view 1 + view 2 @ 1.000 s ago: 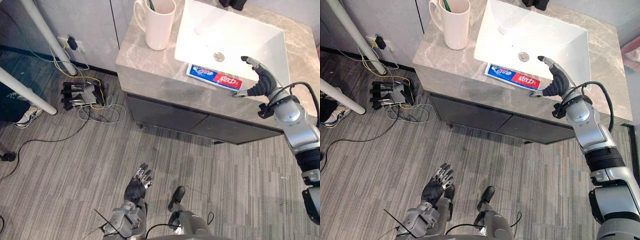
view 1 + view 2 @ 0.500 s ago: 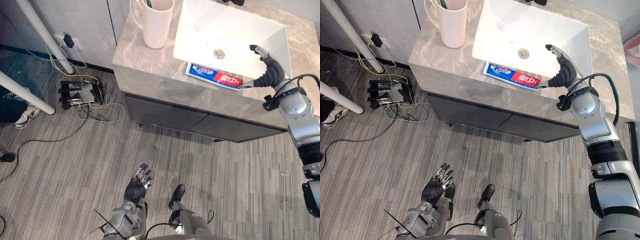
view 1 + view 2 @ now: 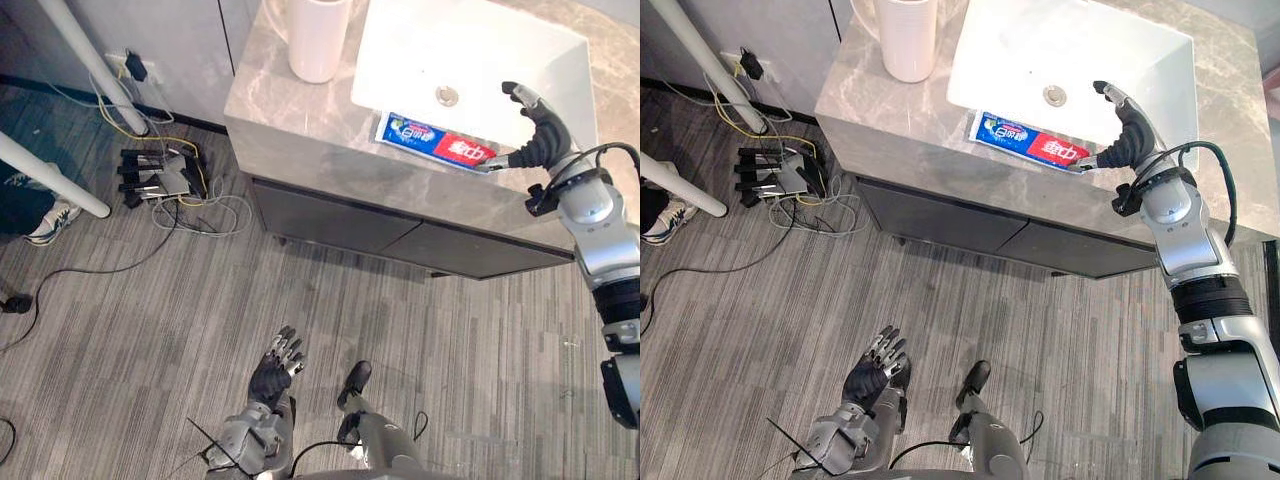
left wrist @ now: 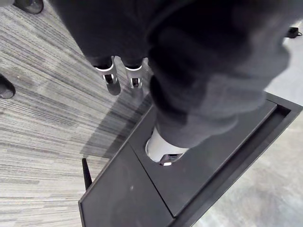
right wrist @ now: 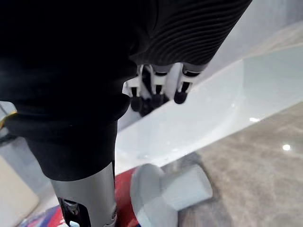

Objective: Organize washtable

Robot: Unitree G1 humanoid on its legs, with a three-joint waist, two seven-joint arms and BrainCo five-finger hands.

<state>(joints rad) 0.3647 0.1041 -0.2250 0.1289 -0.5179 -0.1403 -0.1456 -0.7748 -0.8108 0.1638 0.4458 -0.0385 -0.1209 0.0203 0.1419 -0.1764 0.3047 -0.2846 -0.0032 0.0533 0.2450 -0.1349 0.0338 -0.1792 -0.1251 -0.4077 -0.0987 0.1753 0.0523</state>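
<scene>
The right hand (image 3: 537, 148) is being held open and empty at the white cap (image 5: 165, 189) of the blue-and-red plastic toothpaste tube (image 3: 437, 139). The tube is being judged light, squashy and slick, so its stiff cap end is being favoured for the pinch.

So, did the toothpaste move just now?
No. The toothpaste still lies along the sink front rim, right in front of the drain; only the camera shifted.

One toothpaste tube (image 3: 437, 140), one white cup (image 3: 318, 45), one sink (image 3: 480, 40), one grey countertop (image 3: 290, 115), one shoe (image 3: 45, 222).
</scene>
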